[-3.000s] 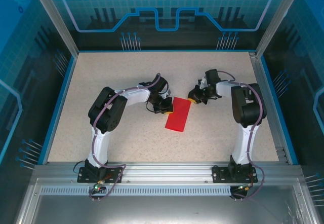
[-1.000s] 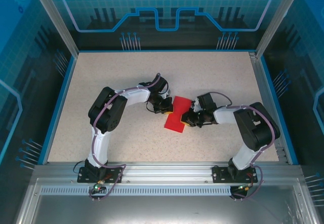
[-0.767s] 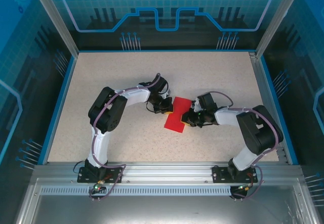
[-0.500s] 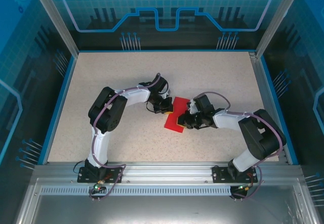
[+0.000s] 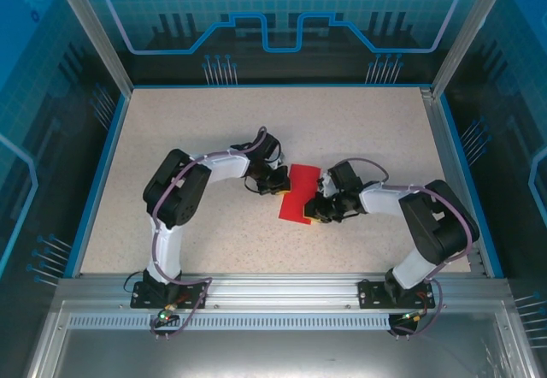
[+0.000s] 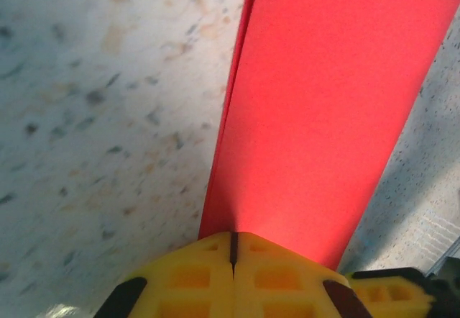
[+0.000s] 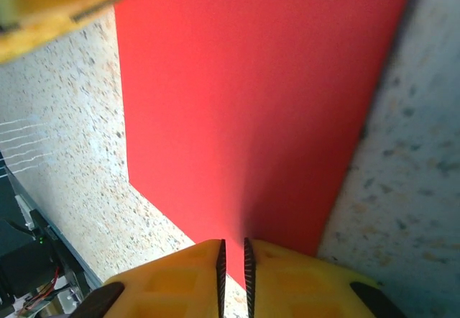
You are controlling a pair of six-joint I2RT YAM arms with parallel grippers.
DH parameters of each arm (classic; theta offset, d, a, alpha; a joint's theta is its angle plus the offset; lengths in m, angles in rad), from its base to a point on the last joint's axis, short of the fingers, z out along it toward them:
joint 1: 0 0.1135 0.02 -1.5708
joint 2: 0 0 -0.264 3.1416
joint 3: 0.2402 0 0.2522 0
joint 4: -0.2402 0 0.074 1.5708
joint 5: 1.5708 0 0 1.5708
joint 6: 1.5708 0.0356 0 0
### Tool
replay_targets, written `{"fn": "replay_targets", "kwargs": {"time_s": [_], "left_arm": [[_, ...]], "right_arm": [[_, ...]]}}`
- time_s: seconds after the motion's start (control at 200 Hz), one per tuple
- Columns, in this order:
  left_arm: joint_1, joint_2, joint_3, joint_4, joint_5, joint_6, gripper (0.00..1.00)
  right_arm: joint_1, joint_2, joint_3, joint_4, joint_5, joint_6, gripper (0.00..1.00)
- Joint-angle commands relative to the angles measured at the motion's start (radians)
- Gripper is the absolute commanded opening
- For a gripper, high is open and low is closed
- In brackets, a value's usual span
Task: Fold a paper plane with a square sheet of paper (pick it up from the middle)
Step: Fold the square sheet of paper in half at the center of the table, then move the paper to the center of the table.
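While the square sheet of paper point(image 5: 299, 197) lies on the surface point(image 5: 214, 130) folded to a strip, its left edge is met by the shut left pincer point(image 5: 275, 186). Its right edge is met by the barely parted right pincer point(image 5: 318, 211); whether either has hold of it cannot be told. Nose and wing folds are judged left to do.

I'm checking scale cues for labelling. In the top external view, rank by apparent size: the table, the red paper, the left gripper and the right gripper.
1. Table
2. Red paper
3. Left gripper and right gripper: they look about alike, so I won't rank one above the other.
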Motion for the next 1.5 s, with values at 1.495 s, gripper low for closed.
{"fn": "replay_targets", "kwargs": {"time_s": [1.495], "left_arm": [[0.237,-0.666,-0.466,-0.086,-0.206,-0.05,0.31]], "right_arm": [[0.212,0.349,0.55,-0.387,0.297,-0.028,0.27]]}}
